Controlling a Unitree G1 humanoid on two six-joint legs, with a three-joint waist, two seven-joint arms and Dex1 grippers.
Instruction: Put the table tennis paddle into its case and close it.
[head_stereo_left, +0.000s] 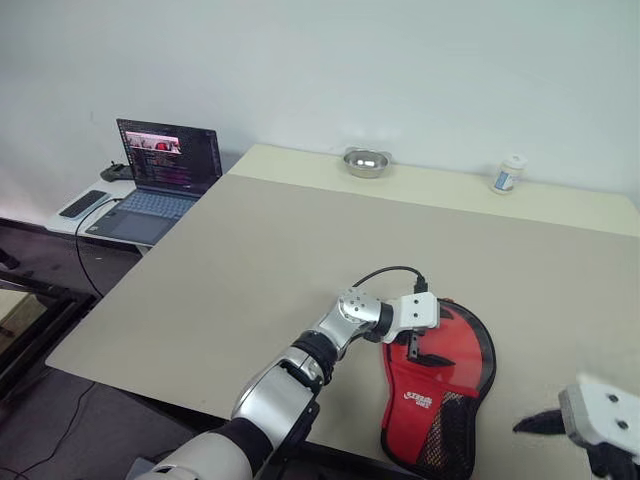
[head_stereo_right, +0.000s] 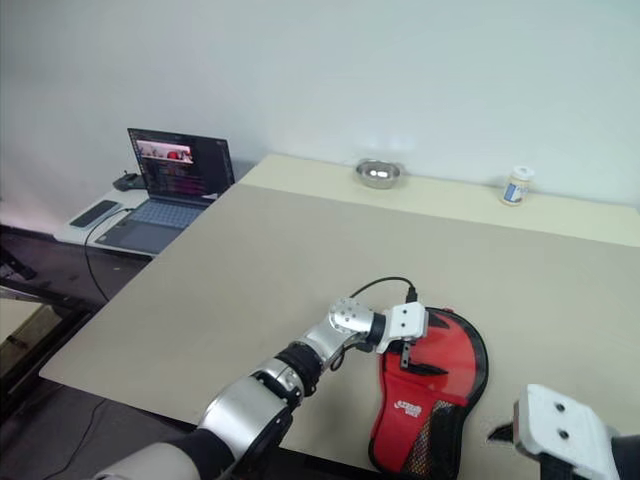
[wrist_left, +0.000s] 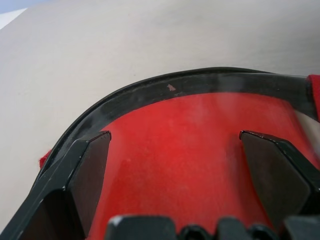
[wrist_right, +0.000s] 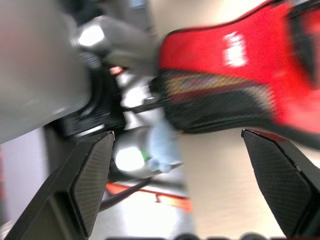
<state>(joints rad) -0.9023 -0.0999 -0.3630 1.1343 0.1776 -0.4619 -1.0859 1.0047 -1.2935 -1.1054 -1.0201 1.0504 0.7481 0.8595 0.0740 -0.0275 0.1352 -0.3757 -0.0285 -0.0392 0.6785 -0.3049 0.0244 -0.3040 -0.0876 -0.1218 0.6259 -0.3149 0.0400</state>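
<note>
Soft paddle-shaped case (head_stereo_left: 440, 385): red face bearing a small white logo, black mesh at the narrow end, black edging around the rim. Broad flat table top (head_stereo_left: 260, 260): plain beige, a paler cream strip along the far edge. Round metal bowl (head_stereo_left: 366, 162): silver; small jar (head_stereo_left: 509, 175): white with a blue label; open laptop (head_stereo_left: 160, 182): dark grey, its screen dark with red patches.

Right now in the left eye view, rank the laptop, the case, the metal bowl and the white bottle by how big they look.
1. The case, close to the camera, so nearness inflates it.
2. The laptop, nearly as large though farther off; their true order is unsure.
3. The metal bowl.
4. The white bottle, smallest.
</note>
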